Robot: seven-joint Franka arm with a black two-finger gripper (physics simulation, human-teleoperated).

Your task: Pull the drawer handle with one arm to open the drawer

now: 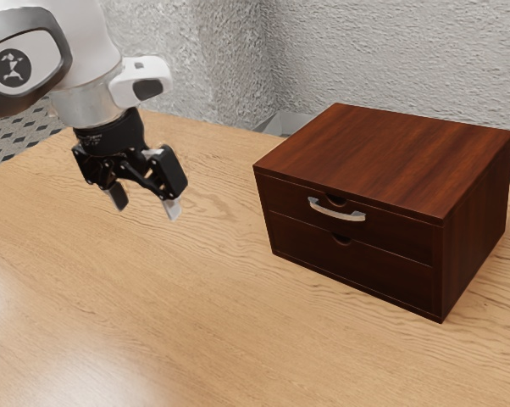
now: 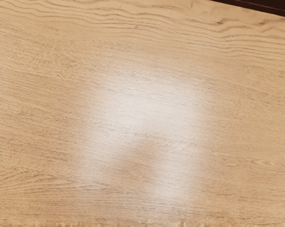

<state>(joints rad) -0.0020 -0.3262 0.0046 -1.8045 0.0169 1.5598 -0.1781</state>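
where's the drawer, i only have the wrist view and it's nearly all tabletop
Observer: The cabinet stands on the table, toward the exterior view's right of the gripper.
Operator: gripper open or shut
Observer: Open, holding nothing, hovering above the table and well apart from the cabinet.
Operator: which drawer has the handle
Observer: The upper drawer carries a silver handle. That drawer looks shut, flush with the front.

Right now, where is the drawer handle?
The handle is on the cabinet's upper drawer, at the exterior view's right, well apart from the gripper.
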